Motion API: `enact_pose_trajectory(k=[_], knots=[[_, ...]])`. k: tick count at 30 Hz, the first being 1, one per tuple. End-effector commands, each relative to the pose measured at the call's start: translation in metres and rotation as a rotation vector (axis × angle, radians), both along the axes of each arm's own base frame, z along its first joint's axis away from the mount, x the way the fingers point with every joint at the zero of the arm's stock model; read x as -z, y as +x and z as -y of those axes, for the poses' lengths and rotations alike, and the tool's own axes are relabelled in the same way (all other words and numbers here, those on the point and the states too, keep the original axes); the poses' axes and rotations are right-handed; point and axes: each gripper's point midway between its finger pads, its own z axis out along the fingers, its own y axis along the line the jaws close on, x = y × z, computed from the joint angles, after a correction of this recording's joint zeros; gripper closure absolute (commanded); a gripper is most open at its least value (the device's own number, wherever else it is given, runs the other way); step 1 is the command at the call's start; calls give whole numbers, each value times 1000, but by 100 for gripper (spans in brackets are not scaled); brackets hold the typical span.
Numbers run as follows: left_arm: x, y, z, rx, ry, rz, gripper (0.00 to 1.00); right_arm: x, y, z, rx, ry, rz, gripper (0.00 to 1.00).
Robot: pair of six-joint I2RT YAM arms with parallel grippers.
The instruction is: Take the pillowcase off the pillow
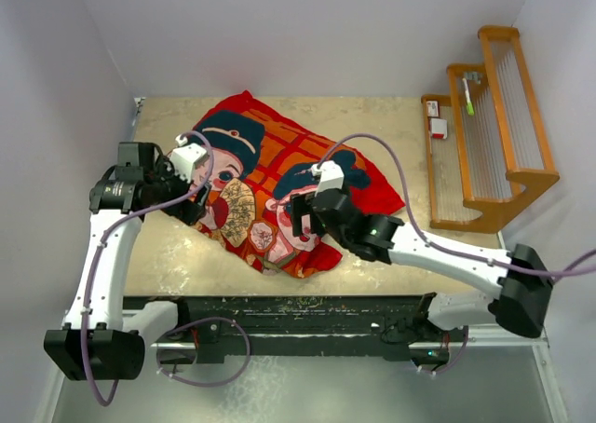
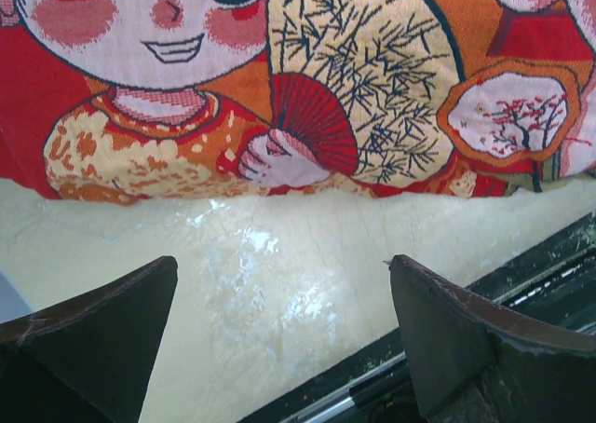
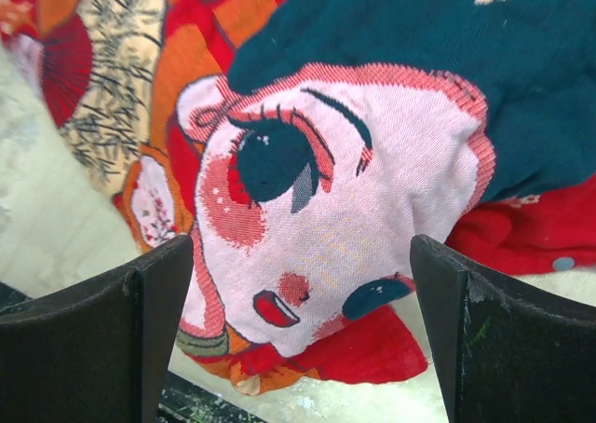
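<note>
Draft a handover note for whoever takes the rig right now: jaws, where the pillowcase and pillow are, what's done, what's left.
Left gripper: jaws open, empty, over bare table beside the near edge of the pillowcase.
Right gripper: jaws open, empty, above the face print on the case's right side.
The pillowcase lies plump on the table; pillow not visible, apparently wholly inside.
Done: nothing gripped yet.
Left: grip the case and pull it off the pillow.
</note>
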Motion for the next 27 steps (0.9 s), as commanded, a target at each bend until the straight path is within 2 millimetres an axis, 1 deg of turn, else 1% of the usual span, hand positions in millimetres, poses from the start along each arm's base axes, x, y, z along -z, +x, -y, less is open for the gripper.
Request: enact_pose_trajectory(k=[1,3,7,8,10,11,13,14,17,18,19,24,27], knots=[[-18,-9,-8,15,54,23,1,15,-2,1,96,-37,-69,1],[-20,-14,-13,14,84,27,1,33,-7,1,110,-38,-122,1],[-22,-24,-25,14,164,35,1,60,-15,-11,97,-19,-206,5],[-22,-28,-27,17,178,30,1,73,-18,-13,107,-37,-249,7],[-25,-36,-30,28,199,29,1,82,-19,-20,88,-57,-283,11],[-26,-39,-30,37,205,34,1,85,-21,-26,74,-53,-300,14],[-31,-44,-29,50,204,44,1,84,-21,-36,50,-44,-320,27],[-34,-44,-27,51,196,45,1,79,-20,-40,46,-33,-322,38],[-38,-50,-19,63,149,32,1,60,-17,-46,32,-3,-304,82],[-38,-52,-16,70,135,29,1,49,-16,-48,28,15,-289,93],[-40,-55,-13,79,123,33,1,37,-14,-51,23,36,-273,100],[-62,-64,1,149,79,144,1,-38,-6,-71,-50,180,-163,100],[-75,-66,9,188,53,180,1,-67,-3,-85,-87,209,-138,100]])
